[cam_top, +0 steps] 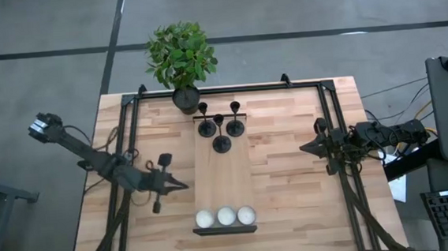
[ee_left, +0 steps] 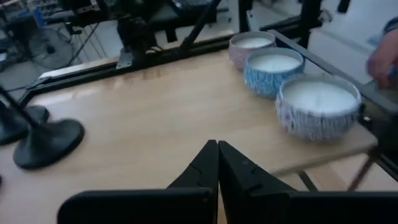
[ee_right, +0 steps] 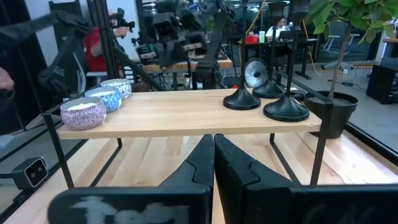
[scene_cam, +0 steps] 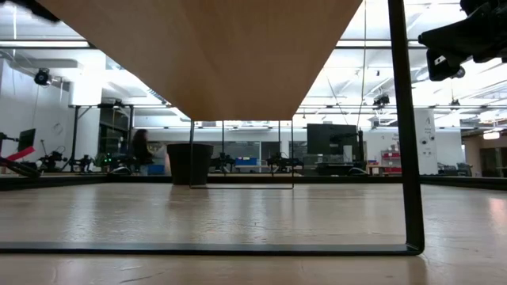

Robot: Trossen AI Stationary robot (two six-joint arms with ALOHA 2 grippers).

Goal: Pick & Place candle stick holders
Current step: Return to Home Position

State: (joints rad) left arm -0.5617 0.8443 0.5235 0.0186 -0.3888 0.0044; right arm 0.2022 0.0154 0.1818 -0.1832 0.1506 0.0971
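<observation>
Three matte-black candle stick holders (cam_top: 221, 134) stand on their disc bases at the far end of a raised wooden board (cam_top: 224, 181) in the middle of the table. In the right wrist view they show as a group (ee_right: 273, 102); in the left wrist view two bases show. My left gripper (cam_top: 182, 185) is shut and empty, just left of the board, above its top (ee_left: 217, 149). My right gripper (cam_top: 304, 146) is shut and empty at the table's right side, near board height (ee_right: 213, 140).
Three white candles in patterned tins (cam_top: 225, 215) stand at the board's near end (ee_left: 317, 106). A plant in a black pot (cam_top: 185, 96) stands at the far edge, behind the holders. The board rests on a black metal frame (scene_cam: 404, 158). A person's hand (ee_left: 385, 59) shows beyond the candles.
</observation>
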